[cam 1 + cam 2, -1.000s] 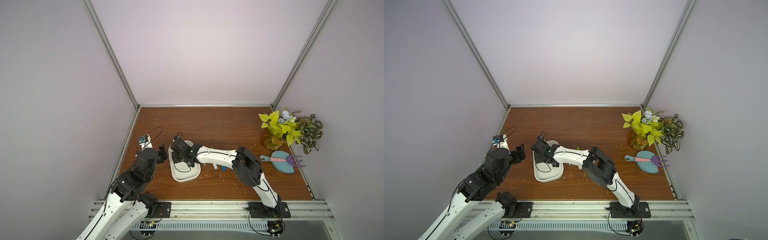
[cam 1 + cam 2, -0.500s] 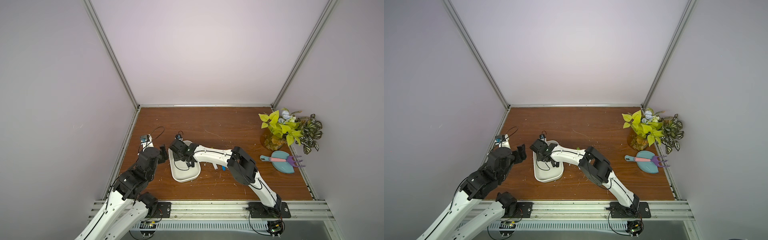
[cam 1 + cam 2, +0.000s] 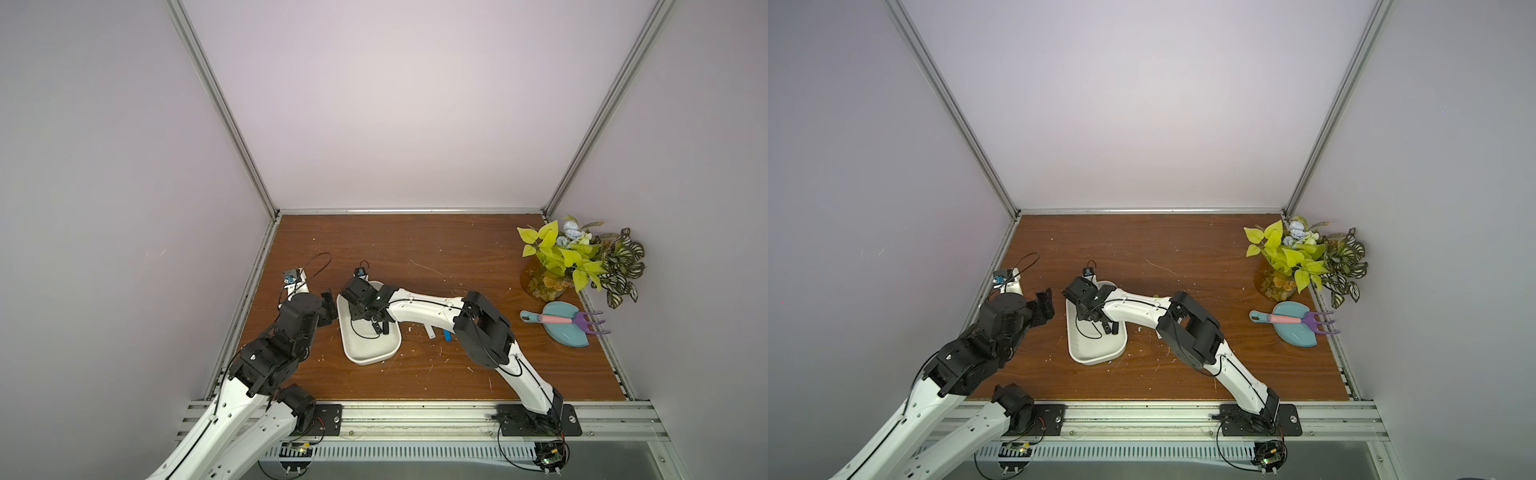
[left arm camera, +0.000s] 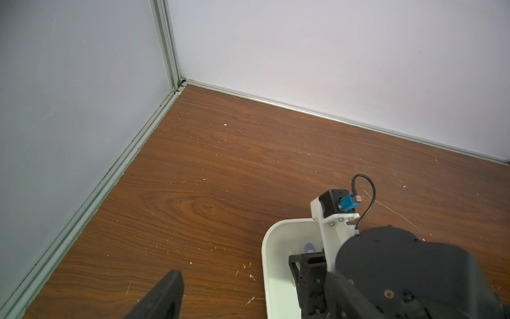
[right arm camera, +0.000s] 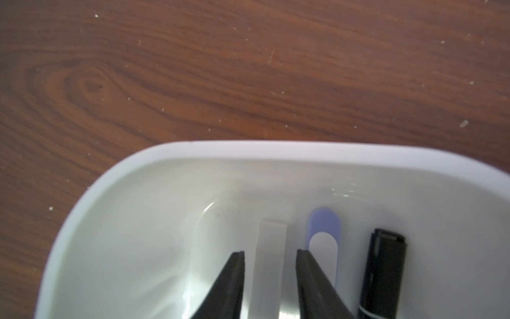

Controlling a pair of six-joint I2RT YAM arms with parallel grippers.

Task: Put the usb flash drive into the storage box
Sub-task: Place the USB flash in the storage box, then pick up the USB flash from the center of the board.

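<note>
R gripper is down inside the storage box. Jaws are apart w/ a visible gap each side of the white usb flash drive, which lies flat on the box floor btwn the fingertips, not clamped. Next to it, nr the same end wall, are a lavender stick w/ a white oval, then a black stick; all three lie roughly parallel, none touching. In both top views the storage box sits on the wooden table left of centre, w/ the R arm stretched across over it. L gripper is just beside the box's left wall, jaws apart, nothing btwn them; the left wrist view shows both fingers. On the table btwn the box and the R arm's elbow, a white stick and a blue stick lie side by side. At the far right are a potted plant and a teal dish w/ a pink-handled purple fork across it.
</note>
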